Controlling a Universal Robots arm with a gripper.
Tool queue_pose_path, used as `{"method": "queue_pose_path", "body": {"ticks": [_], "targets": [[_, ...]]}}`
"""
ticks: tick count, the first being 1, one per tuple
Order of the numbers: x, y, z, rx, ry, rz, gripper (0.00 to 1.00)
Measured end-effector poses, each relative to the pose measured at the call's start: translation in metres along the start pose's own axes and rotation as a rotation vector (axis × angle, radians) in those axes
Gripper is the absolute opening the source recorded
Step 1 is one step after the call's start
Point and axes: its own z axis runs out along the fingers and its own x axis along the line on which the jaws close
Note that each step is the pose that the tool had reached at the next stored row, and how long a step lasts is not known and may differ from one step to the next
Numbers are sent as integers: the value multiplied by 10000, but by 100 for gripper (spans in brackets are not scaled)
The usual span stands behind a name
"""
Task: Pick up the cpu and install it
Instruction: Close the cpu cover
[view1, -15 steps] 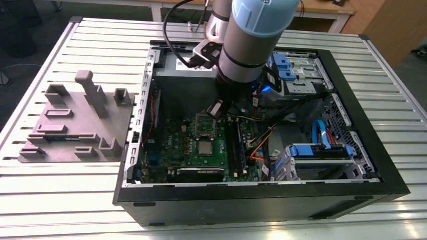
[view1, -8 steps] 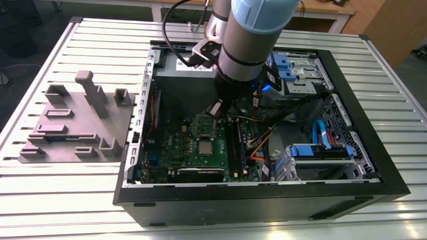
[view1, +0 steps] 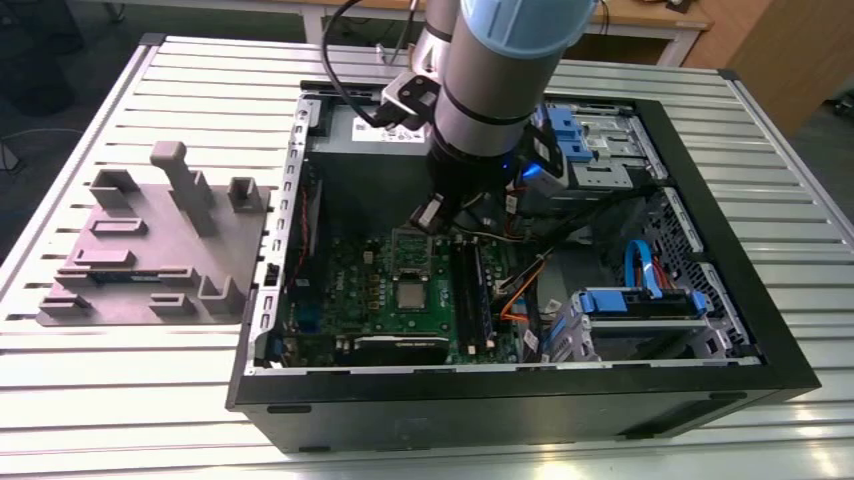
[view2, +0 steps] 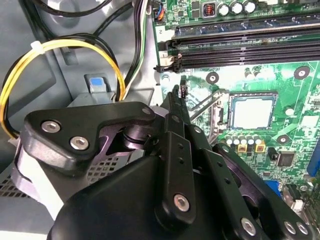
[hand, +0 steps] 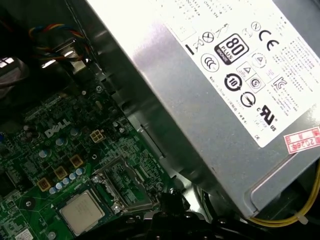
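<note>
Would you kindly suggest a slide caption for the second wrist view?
Claw poised near the motherboard, cpu lying in its open socket.

One cpu (view2: 253, 111), one motherboard (view1: 347, 290), one power supply (hand: 210, 100), one computer case (view1: 534, 400), one grey fixture plate (view1: 134, 250).

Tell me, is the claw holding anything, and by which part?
Nothing is held. The claw is shut with nothing between its fingers, and the cpu lies in its socket, apart from the claw.
</note>
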Motion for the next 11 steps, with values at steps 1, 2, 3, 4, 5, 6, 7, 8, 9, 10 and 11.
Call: {"method": "queue_pose_path", "body": {"ticks": [1, 2, 3, 4, 5, 6, 7, 8, 9, 10, 11], "targets": [[2, 4, -8, 0, 1, -4, 10], [3, 8, -16, 0, 3, -6, 10], [5, 12, -23, 0, 3, -8, 10], [6, 15, -30, -1, 2, -11, 10], [7, 18, -37, -1, 3, -14, 10], [8, 22, -44, -1, 3, -15, 10], [9, 25, -51, -1, 4, -18, 10], [10, 27, -58, -1, 5, -20, 10], [10, 30, -63, -2, 4, -23, 10], [10, 31, -65, -3, 2, -25, 10], [10, 32, -65, -3, 0, -26, 10]]}}
